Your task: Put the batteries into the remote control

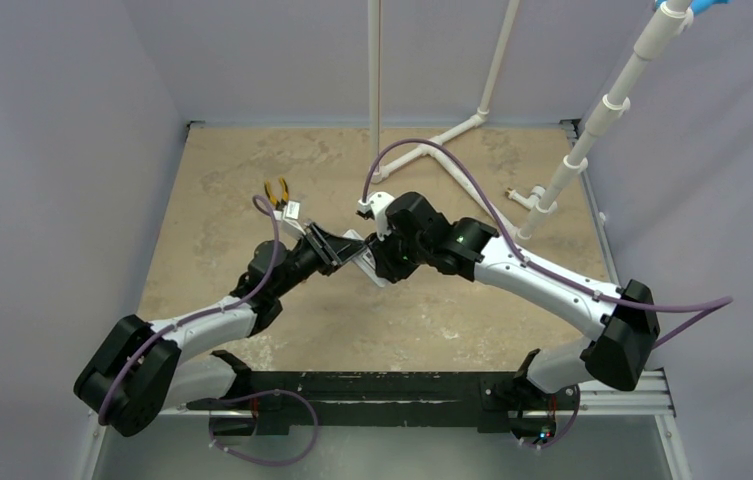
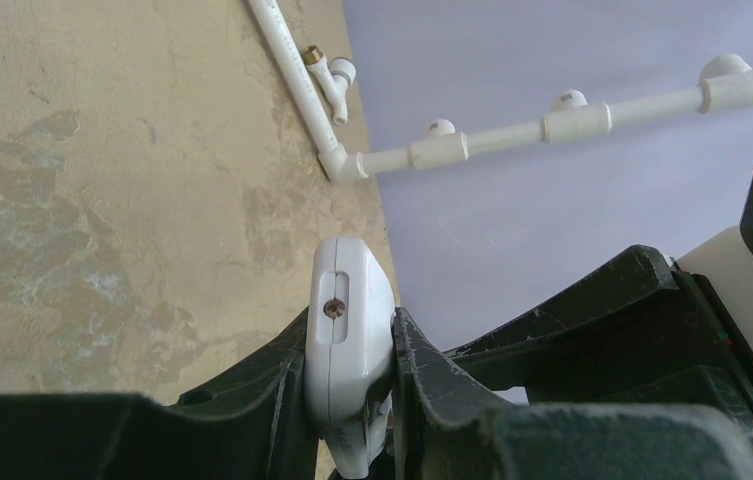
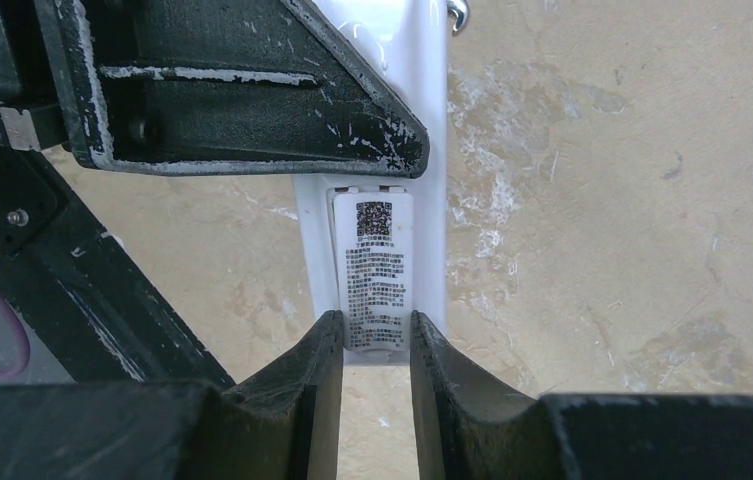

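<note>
The white remote control (image 2: 352, 285) hangs above the table between both arms. My left gripper (image 2: 350, 320) is shut on it across its thickness. In the right wrist view its back faces up, showing a cover with a printed label (image 3: 374, 260). My right gripper (image 3: 374, 328) has its tips against the two sides of that cover's near end, jaws a narrow gap apart. From above, the two grippers meet at the remote (image 1: 364, 262). The left gripper's dark finger (image 3: 252, 110) crosses the remote's far half. The batteries are out of view.
Yellow-handled pliers (image 1: 276, 190) lie on the tan table behind the left arm. White pipes (image 1: 452, 135) run across the table's far right, and an upright white pole (image 1: 375, 80) stands at the back. Grey walls close in the sides.
</note>
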